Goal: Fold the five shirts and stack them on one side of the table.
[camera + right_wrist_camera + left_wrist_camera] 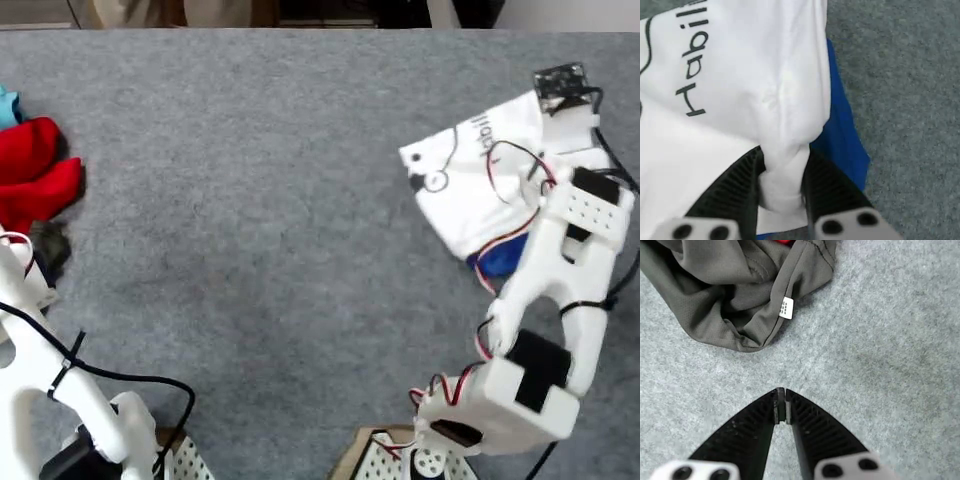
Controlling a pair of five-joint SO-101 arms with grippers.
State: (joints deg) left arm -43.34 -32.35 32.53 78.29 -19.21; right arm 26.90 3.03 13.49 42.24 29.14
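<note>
- Your right claw [784, 162] is clamped on a bunched fold of the white shirt [740, 75]; the cloth fills the gap between its two black fingers [740, 185].
- In the high view, the white shirt [480, 180] lies on the right side of the grey table [250, 200], with black lettering and a drawn line across its front. Your right arm [550, 290] reaches over its near edge.
- A blue shirt [842, 135] sits under the white one and shows along its edge. From above it peeks out at the near corner [500, 258], just beside the arm.
- Your left claw [781, 400] is closed with its tips pressed together and nothing between them. It hangs over bare table, near the dark grey shirt [740, 290] but apart from it.
- The dark grey shirt lies crumpled, with a small white tag [786, 307] showing at its hem. A sliver of red cloth shows just past it at the frame edge.
- From above, the red shirt [35, 170] is heaped at the left edge of the table. The dark grey shirt [50, 245] touches its near side, and a bit of teal shirt [8, 105] shows on its far side.
- Your left arm [40, 370] stands at the near left corner, close to that heap.
- The heap on the left and the white and blue pair on the right are well apart, with open grey table between them.
</note>
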